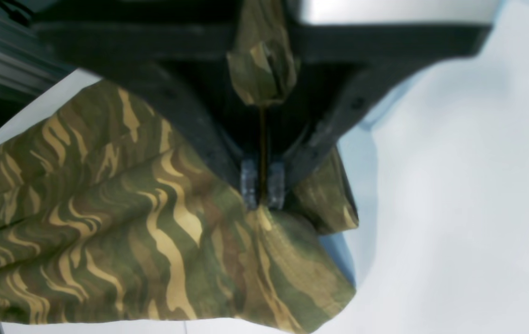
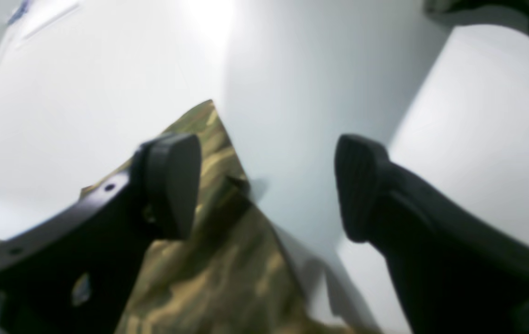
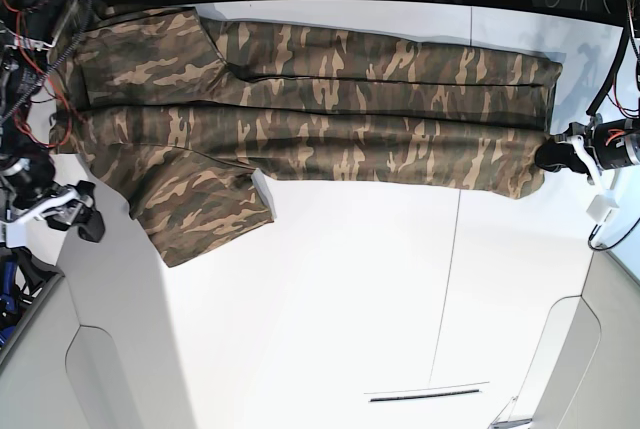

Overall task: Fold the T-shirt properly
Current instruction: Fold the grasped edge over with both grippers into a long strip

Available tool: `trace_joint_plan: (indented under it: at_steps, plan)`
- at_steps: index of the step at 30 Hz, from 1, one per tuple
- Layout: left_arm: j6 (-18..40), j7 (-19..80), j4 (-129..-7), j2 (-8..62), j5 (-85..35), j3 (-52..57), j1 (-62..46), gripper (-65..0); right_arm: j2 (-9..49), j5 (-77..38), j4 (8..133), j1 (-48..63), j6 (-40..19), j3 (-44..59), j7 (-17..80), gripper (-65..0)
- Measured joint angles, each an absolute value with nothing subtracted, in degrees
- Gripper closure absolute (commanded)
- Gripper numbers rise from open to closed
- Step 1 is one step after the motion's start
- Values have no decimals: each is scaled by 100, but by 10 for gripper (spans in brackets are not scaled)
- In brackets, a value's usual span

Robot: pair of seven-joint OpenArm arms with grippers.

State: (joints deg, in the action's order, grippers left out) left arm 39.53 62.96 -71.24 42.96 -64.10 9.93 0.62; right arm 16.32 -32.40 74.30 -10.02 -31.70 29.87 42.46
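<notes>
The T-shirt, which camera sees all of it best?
The base view: the whole T-shirt lies spread across the table. The left wrist view shows one pinched corner, the right wrist view only a blurry edge.

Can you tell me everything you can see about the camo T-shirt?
The T-shirt is soft-looking cloth printed with brown, olive green and tan streaks. It lies stretched out long and already folded lengthwise on the white table, with one short sleeve sticking out towards the front. The left gripper is shut on one end of it, with a bit of cloth bunched up between the fingers. The right gripper is open at the other end, holding nothing.
</notes>
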Motion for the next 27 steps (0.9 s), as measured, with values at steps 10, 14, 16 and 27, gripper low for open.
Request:
trace_joint_plan:
  at_steps: [10, 14, 16, 27]
  plan:
    - [3951, 6211, -7124, 4097, -6392, 993, -21, 0, 1461, -2552, 5645, -1608, -3164, 1739, 2995, -440]
    - [3951, 6211, -7122, 4095, -6368, 993, -113, 0, 1422, -2569, 5625, -1640, -3173, 1120, 2891, -438]
    - [3951, 6189, -7122, 4095, -6375, 993, -104, 0, 1317, -2571, 5627, -1671, -3175, 969, 2871, -387]
    - [3951, 6080, -7124, 4095, -6379, 993, -108, 0, 1033, -2803, 5902, -1647, -3148, 943, 3739, 0]
